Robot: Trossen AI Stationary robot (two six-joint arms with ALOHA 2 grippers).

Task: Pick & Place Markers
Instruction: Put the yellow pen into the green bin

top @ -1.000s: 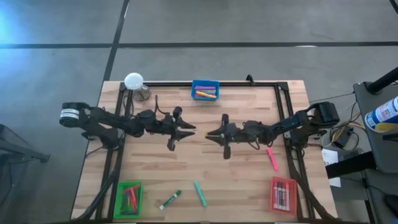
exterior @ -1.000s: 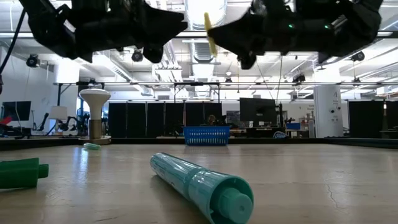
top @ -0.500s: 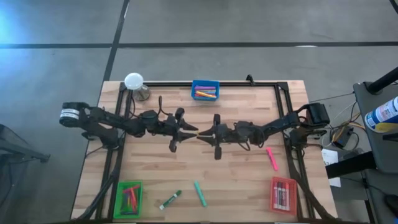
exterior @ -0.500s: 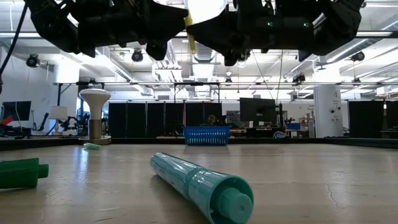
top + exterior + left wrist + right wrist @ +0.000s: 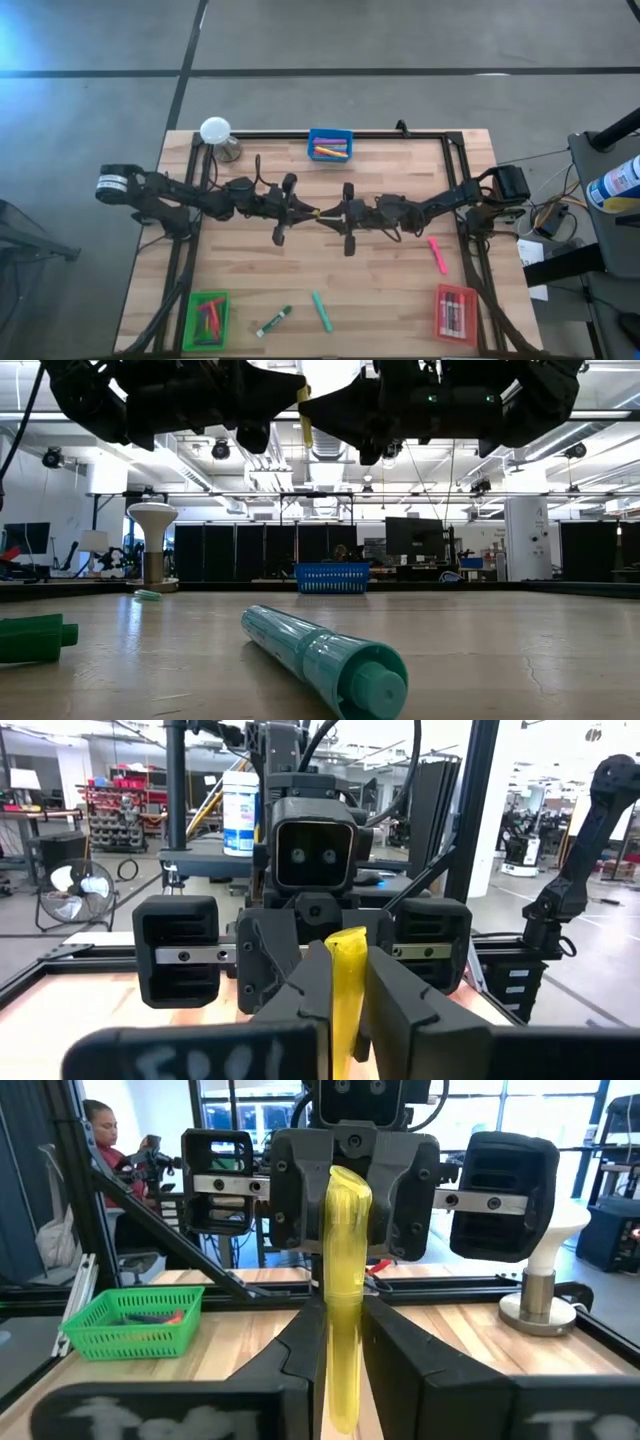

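Observation:
A yellow marker (image 5: pixel 318 213) hangs in the air over the table's middle, between my two grippers. My left gripper (image 5: pixel 307 211) comes from the left and my right gripper (image 5: pixel 330 215) from the right, tip to tip, both shut on the marker. In the low view the marker (image 5: pixel 303 418) shows as a short tilted stick high above the wood. A teal marker (image 5: pixel 320 311), a green-and-white marker (image 5: pixel 273 321) and a pink marker (image 5: pixel 437 253) lie flat on the table. My left gripper (image 5: pixel 347 1015) has one end of the yellow marker (image 5: pixel 346 970) pinched between its two fingers, coming level from the table's left and lying across it. The marker is lifted clear. My right gripper (image 5: pixel 343 1380) pinches the other part of the yellow marker (image 5: pixel 343 1320) between its two fingers, level from the table's right and across the upright marker. The free length (image 5: pixel 348 1210) reaches up to the left gripper's fingers.
A blue tray (image 5: pixel 330 134) with markers sits at the far edge, a green tray (image 5: pixel 190 318) at the near left corner, a red tray (image 5: pixel 440 313) at the near right. A white-topped stand (image 5: pixel 215 133) is at the far left. A black frame rims the table.
My right gripper has moved toward the table's left, carrying the yellow marker up to my left gripper, so that the two now meet tip to tip. The marker's free end has gone in between the left fingers. In the last half second both have stayed nearly still.

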